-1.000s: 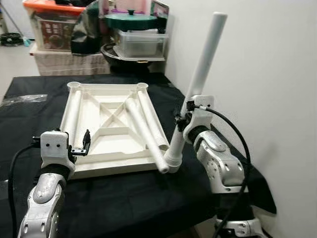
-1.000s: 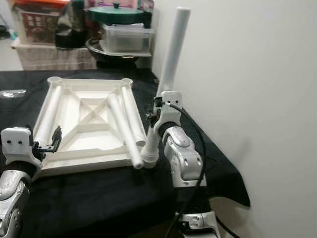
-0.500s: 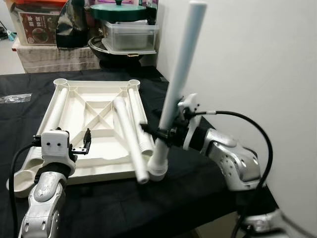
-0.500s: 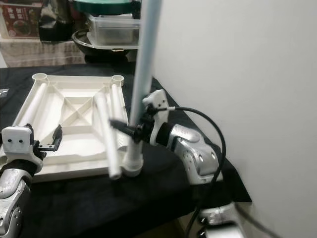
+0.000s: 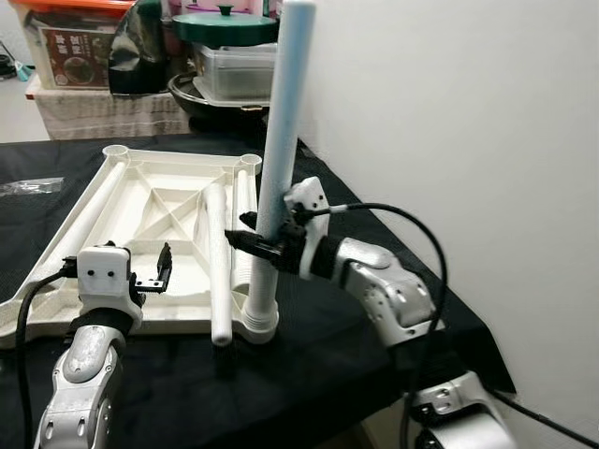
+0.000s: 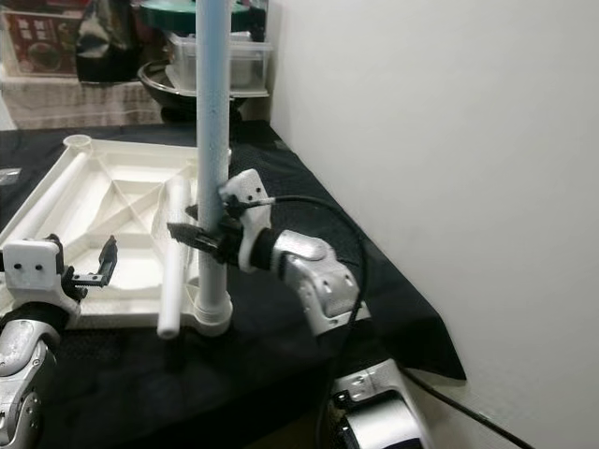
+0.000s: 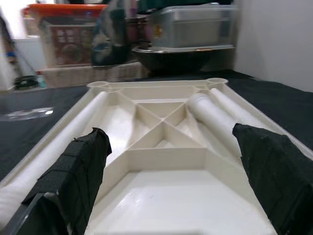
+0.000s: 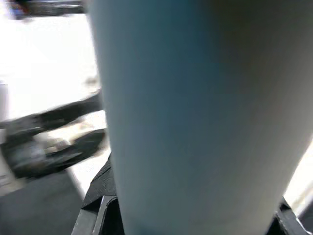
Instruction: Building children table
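The white tabletop (image 5: 178, 316) lies upside down on the black cloth. A white table leg (image 5: 281, 140) stands upright with its flared foot at the tabletop's near right corner. My right gripper (image 5: 257, 245) is shut on that leg at mid height, and the right wrist view is close against the leg (image 8: 195, 112). Three loose legs lie inside the tabletop: one (image 5: 217, 267) in the middle, one (image 5: 245, 196) by the right rim, one (image 5: 80, 220) along the left rim. My left gripper (image 5: 159, 273) hovers open at the tabletop's near edge, its fingers (image 7: 78, 171) wide apart over the tabletop (image 7: 161, 191).
Behind the table stand an orange-lidded box (image 5: 80, 47), a dark pot with a green lid (image 5: 225, 23) and a clear tub (image 5: 234, 70). A white wall (image 5: 449, 140) runs close along the right. The black cloth (image 5: 356, 346) ends just right of my right arm.
My right gripper has swung the leg from a tilt to upright, its foot staying at the tabletop's near right corner. The view has shifted. My left gripper has stayed put.
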